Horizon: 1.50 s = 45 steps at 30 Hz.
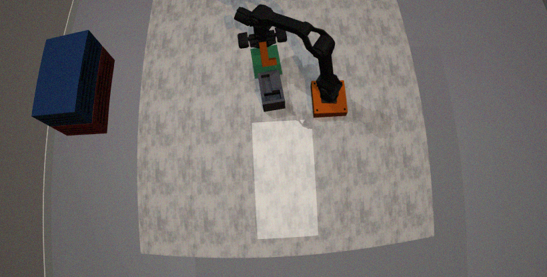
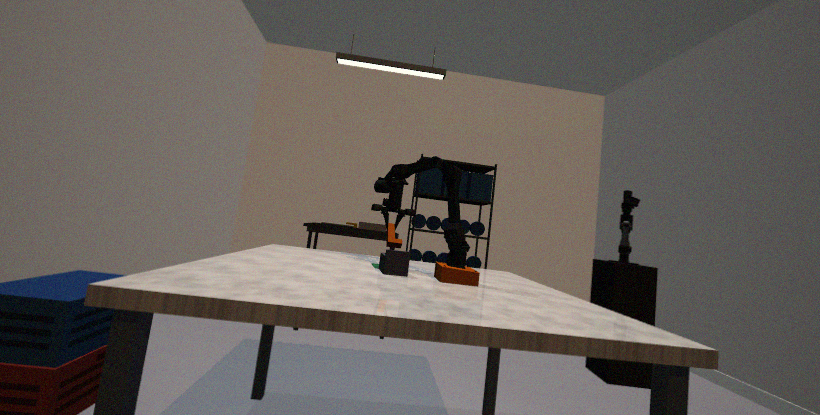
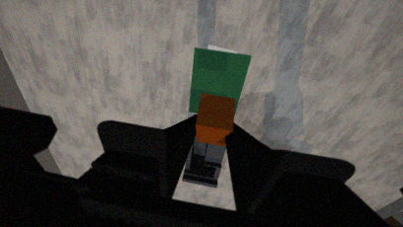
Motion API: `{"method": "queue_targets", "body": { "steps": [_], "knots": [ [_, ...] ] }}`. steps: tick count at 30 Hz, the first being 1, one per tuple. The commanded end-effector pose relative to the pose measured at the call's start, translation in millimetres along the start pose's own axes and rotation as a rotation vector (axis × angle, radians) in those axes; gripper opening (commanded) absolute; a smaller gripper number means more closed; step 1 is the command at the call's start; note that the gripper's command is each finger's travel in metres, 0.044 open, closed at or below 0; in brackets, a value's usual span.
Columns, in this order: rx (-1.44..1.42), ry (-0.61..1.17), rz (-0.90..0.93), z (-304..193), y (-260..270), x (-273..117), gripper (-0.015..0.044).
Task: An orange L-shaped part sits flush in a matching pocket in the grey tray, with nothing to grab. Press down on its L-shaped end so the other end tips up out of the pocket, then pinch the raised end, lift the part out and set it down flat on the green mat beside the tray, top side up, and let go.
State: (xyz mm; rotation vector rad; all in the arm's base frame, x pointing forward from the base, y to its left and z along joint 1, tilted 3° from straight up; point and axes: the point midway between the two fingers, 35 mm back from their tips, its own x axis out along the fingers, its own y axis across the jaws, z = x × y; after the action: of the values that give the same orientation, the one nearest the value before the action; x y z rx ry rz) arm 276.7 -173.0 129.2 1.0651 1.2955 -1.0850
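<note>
So your gripper (image 1: 262, 39) is clamped tight on the straight end of the orange L-shaped part (image 1: 265, 55), and the part hangs in the air, out of its pocket. In the top view, just above frame center, you see the L over the green mat (image 1: 257, 66), with its foot pointing right and its top end tucked under the gripper's black crossbar. Right below the mat sits the grey tray (image 1: 272, 93), touching the mat's lower edge, and its L-shaped pocket shows dark and vacant. The arm's orange base plate (image 1: 329, 108) is off to the right of the tray, a bit apart from it. From the exterior view, mid-frame, the part (image 2: 393, 235) dangles upright above and slightly behind the tray (image 2: 394, 263), clearly off the table (image 2: 298, 291). Your wrist cam shows the fingers squeezing the orange piece (image 3: 215, 118) in the center of the frame, green mat (image 3: 219, 74) above it and the tray (image 3: 202, 165) peeking out below between the fingers. How high the part sits over the mat is hard to judge from these angles.
</note>
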Motion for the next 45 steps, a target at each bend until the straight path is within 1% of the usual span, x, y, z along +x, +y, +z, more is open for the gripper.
{"method": "queue_targets", "body": {
  "steps": [1,4,11,45],
  "knots": [
    [-0.003,0.006,-0.013,17.8,-2.8,3.7,0.0000],
    [-0.003,0.005,-0.013,27.5,-4.2,3.7,0.0000],
    [-0.003,0.005,-0.013,28.3,-4.3,7.4,0.0000],
    [-0.003,0.005,-0.013,28.1,-5.0,59.8,0.0000]
  ]
}}
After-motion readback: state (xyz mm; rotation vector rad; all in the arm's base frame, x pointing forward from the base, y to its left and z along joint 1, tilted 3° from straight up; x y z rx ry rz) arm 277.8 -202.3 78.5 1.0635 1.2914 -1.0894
